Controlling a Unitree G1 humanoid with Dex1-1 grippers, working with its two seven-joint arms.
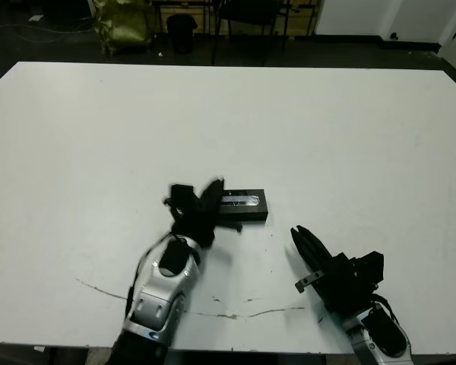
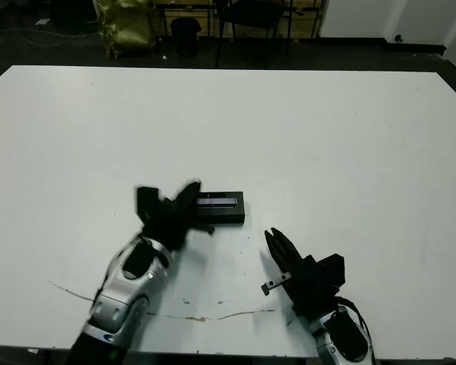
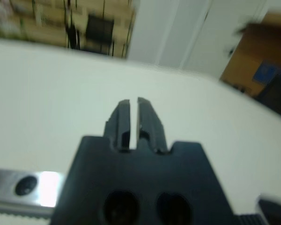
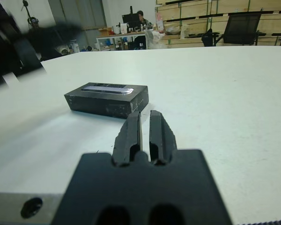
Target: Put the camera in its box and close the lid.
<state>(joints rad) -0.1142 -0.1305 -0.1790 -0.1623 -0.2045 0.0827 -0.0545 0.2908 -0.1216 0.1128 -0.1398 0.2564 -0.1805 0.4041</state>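
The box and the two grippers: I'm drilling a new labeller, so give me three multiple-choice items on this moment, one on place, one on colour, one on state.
1. Where does the box lie?
A. beside the left gripper
B. at the table's far edge
C. under the right gripper

2. What colour is the strip on the lid?
A. red
B. pale silvery
C. green

3. How does the lid sit?
A. leaning against the box
B. flat beside it
C. closed on top of it

Answers: 1 A, the head views show the box at the left gripper's tip; 2 B, it glints pale; 3 C, the right wrist view shows one closed block.
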